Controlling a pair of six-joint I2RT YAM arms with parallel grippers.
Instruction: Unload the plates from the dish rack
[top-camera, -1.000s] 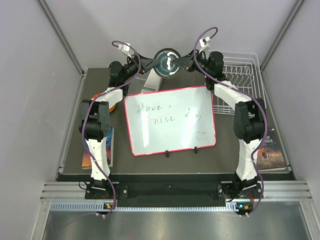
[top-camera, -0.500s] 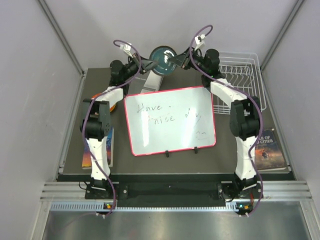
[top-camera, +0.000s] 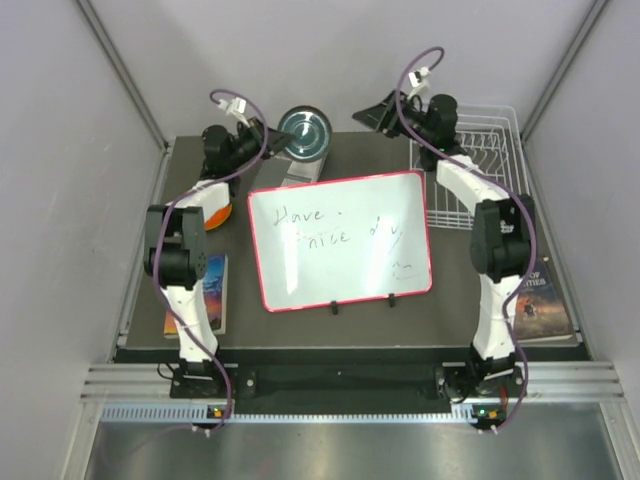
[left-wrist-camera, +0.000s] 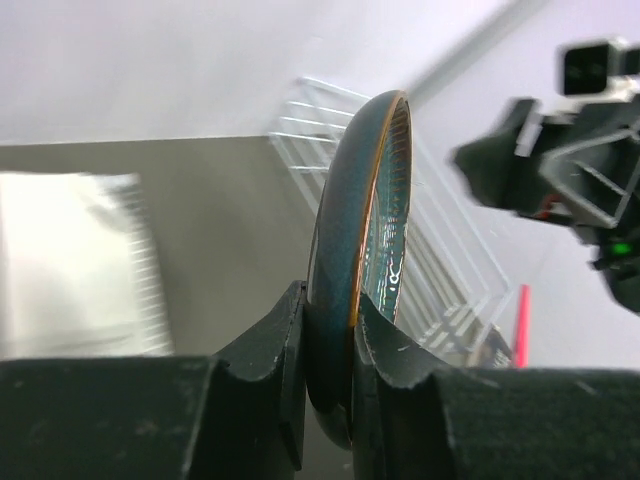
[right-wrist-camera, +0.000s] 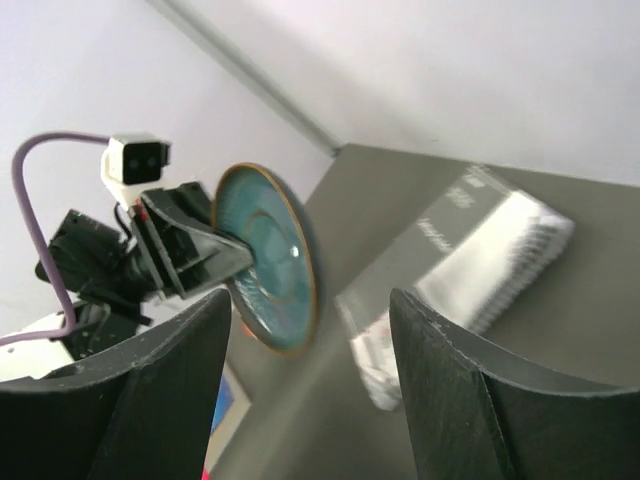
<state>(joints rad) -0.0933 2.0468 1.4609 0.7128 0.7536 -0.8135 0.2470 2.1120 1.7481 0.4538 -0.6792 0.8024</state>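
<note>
My left gripper (left-wrist-camera: 328, 310) is shut on the lower rim of a dark teal plate (left-wrist-camera: 365, 200), which stands on edge between the fingers. From above, that plate (top-camera: 305, 132) hangs over the table's back left, with the left gripper (top-camera: 272, 137) just left of it. My right gripper (top-camera: 368, 112) is open and empty, apart from the plate and off to its right. In the right wrist view the plate (right-wrist-camera: 265, 255) shows beyond the spread right gripper (right-wrist-camera: 310, 300). The white wire dish rack (top-camera: 480, 150) sits at the back right. An orange plate (top-camera: 215, 212) lies by the left arm.
A pink-framed whiteboard (top-camera: 340, 240) fills the table's middle. A book (top-camera: 205, 290) lies at the left and another book (top-camera: 540, 295) at the right front. A pale flat packet (top-camera: 290, 170) lies below the held plate. Walls close in on both sides.
The left gripper shut on the teal plate and carried it left. The right gripper opened, let go of the plate and drew back to the right.
</note>
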